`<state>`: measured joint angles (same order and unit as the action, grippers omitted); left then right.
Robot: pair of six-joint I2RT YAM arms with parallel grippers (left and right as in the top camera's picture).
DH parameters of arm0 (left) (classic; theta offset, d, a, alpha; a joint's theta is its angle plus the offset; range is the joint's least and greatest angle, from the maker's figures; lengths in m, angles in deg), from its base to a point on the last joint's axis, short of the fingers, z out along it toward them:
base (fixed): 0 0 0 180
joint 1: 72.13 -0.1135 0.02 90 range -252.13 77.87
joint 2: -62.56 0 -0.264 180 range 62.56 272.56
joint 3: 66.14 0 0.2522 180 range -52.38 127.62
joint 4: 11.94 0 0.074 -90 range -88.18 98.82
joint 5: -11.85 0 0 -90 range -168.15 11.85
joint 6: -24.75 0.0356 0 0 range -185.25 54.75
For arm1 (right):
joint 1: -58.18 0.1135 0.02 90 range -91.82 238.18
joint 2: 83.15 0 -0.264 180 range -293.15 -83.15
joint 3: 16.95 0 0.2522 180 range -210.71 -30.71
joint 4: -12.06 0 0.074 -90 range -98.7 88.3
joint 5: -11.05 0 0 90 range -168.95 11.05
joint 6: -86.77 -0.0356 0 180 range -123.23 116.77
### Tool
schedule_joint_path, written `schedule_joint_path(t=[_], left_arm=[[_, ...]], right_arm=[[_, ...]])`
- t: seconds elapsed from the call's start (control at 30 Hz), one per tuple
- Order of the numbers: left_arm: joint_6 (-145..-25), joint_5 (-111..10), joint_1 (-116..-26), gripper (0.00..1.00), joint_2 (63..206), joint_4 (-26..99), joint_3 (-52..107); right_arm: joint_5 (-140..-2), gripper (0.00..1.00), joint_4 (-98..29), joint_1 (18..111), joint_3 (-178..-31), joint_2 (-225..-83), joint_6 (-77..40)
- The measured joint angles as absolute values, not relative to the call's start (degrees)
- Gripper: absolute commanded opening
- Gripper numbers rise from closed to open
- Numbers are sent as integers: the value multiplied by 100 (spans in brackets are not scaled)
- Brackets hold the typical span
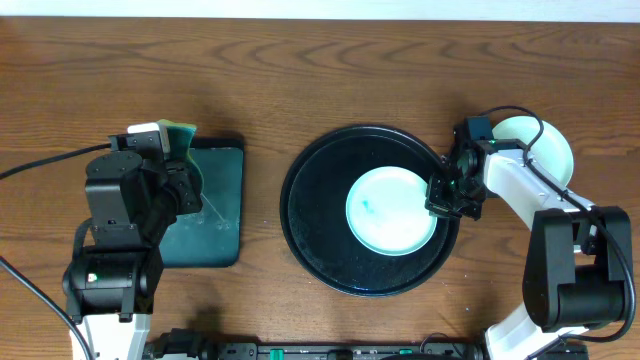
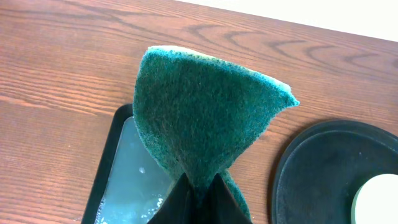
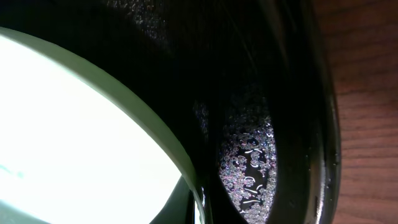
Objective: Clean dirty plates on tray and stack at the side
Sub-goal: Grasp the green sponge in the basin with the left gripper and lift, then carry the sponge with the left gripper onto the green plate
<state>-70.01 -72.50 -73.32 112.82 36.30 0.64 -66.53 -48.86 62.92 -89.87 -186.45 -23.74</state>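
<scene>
— Since the plate [image 1: 392, 210] is round, does it have a long axis at all?
— None. It lies flat and face up, so it points nowhere. It sits on the tray [image 1: 310, 220], right of centre and close to the right rim, with a teal smear [image 1: 368, 207] left of its middle.
— And the right fingers [image 1: 452, 195]?
— Down at the plate's right edge. The wrist view shows only the pale rim curving against the wet black tray. They are closed, but whether they are pinching the rim, I cannot tell.
— The left fingers [image 2: 186, 202]?
— Pressed onto the narrow middle of a sponge [image 2: 199, 118], which stands upright and fans out above them, over the far end of the green tray [image 1: 222, 215].
— How does that one lie?
— On the counter [image 1: 320, 60], left of the tray, long side running away from the robot, a wet film inside.
— Any other plates?
— A side plate [image 1: 550, 150] on the counter, right of the tray, partly hidden by the right arm.
</scene>
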Motion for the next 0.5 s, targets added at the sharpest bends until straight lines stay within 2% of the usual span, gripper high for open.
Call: schedule_joint_path(t=[0.3, 0.5], left_arm=[[-6990, -7228, -7332, 8, 11450, 3627, 64], [-7001, -6896, -7332, 7, 12053, 3627, 64]], right_arm=[[-6548, 1, -4746, 6289, -8984, -18645, -2302], [-5931, 1, -4217, 6294, -8956, -18702, -2320]])
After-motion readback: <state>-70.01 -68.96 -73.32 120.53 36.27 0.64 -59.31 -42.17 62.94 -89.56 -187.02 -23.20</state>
